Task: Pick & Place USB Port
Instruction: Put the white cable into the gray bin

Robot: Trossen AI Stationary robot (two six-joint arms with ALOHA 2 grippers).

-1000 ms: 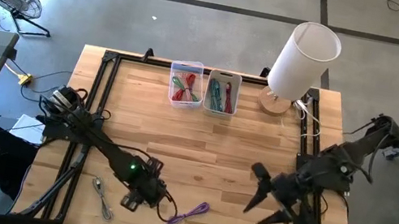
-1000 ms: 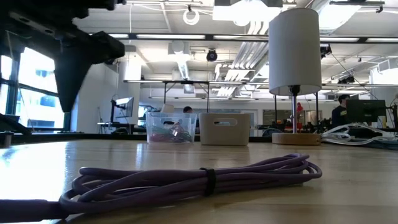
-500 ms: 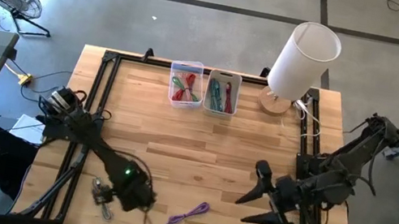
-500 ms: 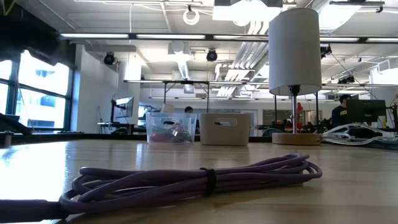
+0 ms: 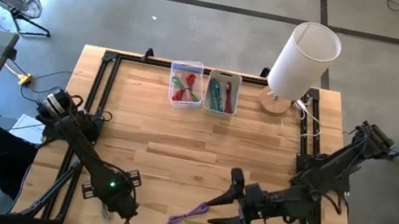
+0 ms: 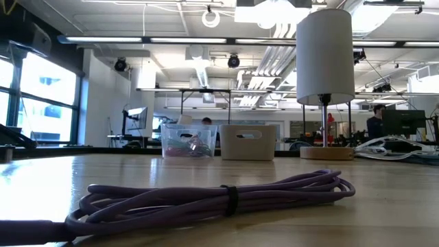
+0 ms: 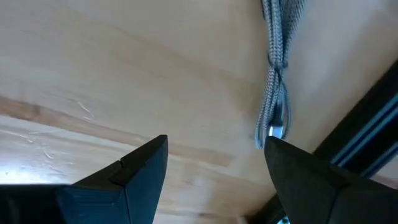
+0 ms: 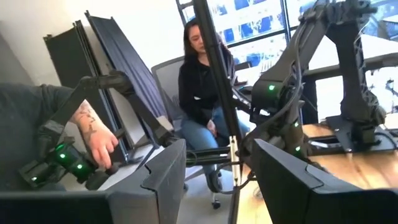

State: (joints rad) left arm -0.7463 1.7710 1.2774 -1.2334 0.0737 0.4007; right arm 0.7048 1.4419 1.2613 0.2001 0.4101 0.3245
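A coiled purple cable (image 5: 188,213) with a dark tie lies flat on the wooden table near its near edge; it also shows in the low view (image 6: 219,195). A grey braided cable (image 7: 274,81) lies near the table's near left corner. My left gripper (image 5: 116,203) hangs open above it and hides most of it in the high view; in the left wrist view (image 7: 217,158) the cable's end lies just off one fingertip. My right gripper (image 5: 226,203) is open and empty, just right of the purple cable.
A clear bin and a beige bin holding coloured cables stand at the table's far edge, with a white-shaded lamp (image 5: 299,60) at the far right. A black frame (image 5: 96,94) rims the table. People (image 8: 199,93) sit beyond the table.
My left gripper has gone from beside the purple cable toward the table's left, over the grey cable, and has left the low view. My right gripper has gone toward the table's left, up to the purple cable. The purple cable has stayed where it was.
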